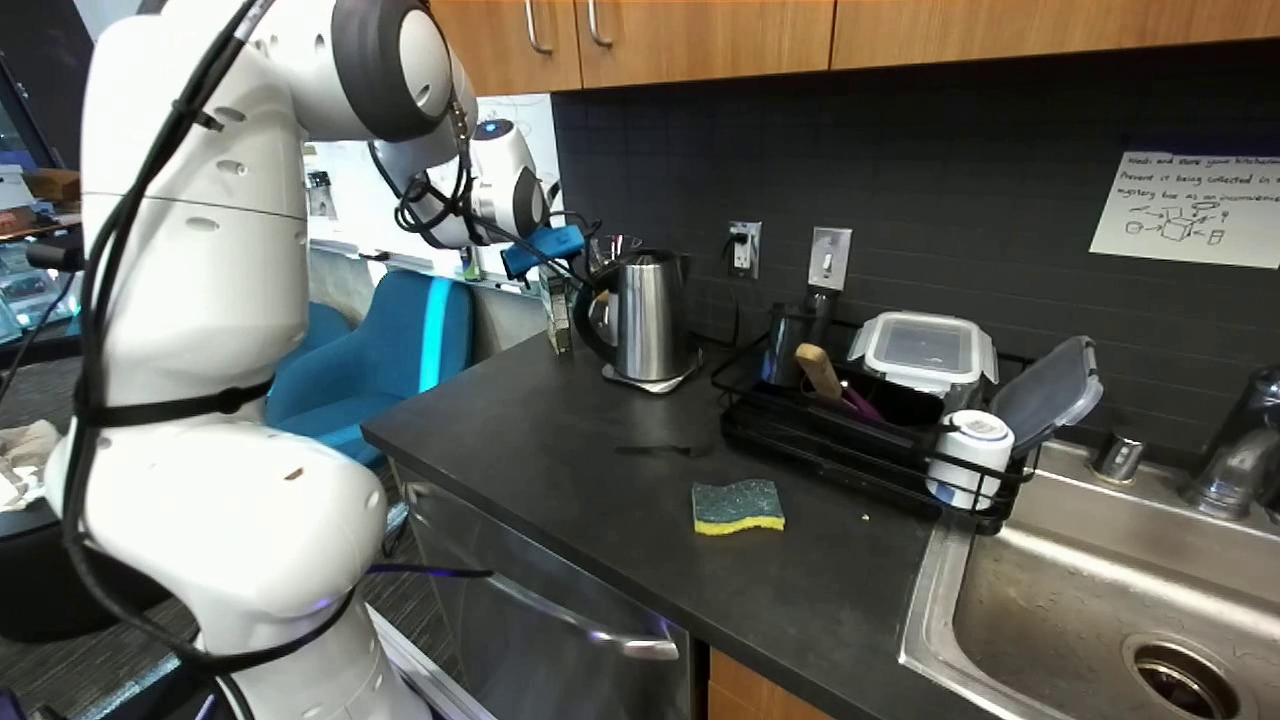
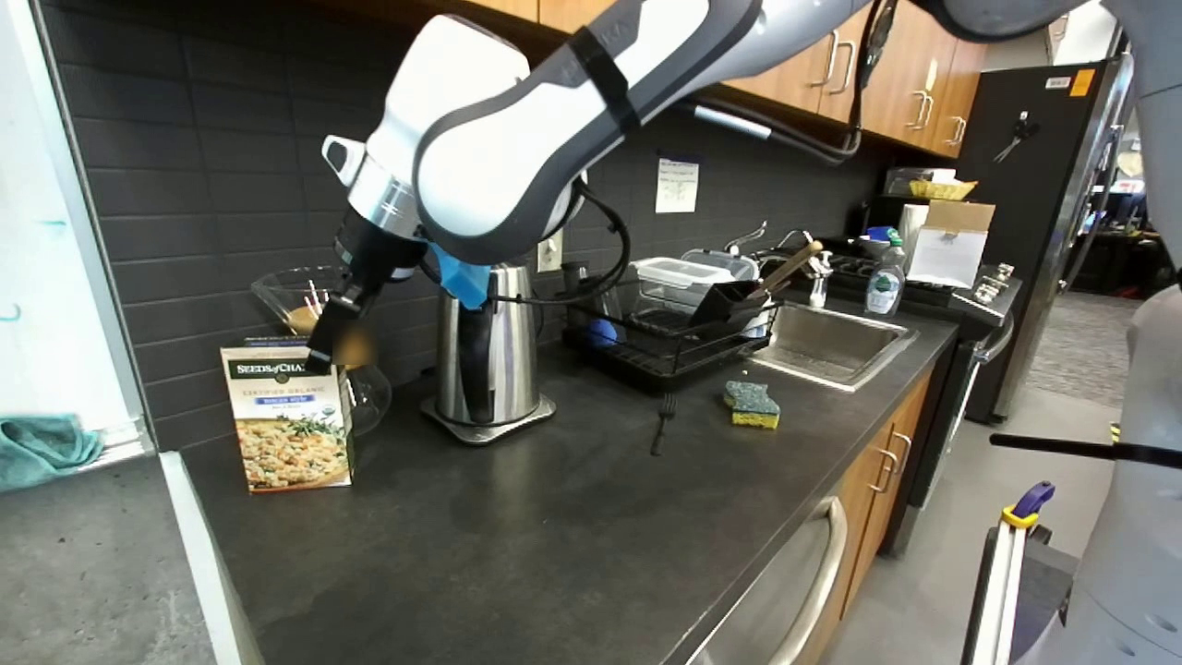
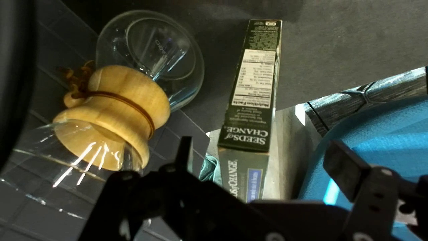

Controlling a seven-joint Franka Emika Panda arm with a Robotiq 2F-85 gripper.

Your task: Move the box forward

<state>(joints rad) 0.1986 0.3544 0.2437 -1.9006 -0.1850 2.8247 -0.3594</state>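
The box point(image 2: 288, 434) is an upright carton with a dark green brand band and a food picture on its front. It stands on the counter near its end, and its narrow edge shows in an exterior view point(image 1: 557, 315). In the wrist view the box point(image 3: 255, 80) shows its dark side panel and top. My gripper point(image 3: 260, 149) is open, its fingers wide apart with the box's top end in view between them. In an exterior view the gripper point(image 2: 325, 349) overlaps the box's upper right corner; contact cannot be told. In the exterior view with the chair, the fingers are hidden.
A glass carafe with a wooden collar point(image 3: 130, 97) stands close beside the box. A steel kettle point(image 1: 648, 315) stands near it. A fork point(image 2: 663, 425), a sponge point(image 1: 738, 507), a black dish rack point(image 1: 830, 440) and a sink point(image 1: 1100, 580) are farther along. A blue chair point(image 1: 400, 350) is beyond the counter end.
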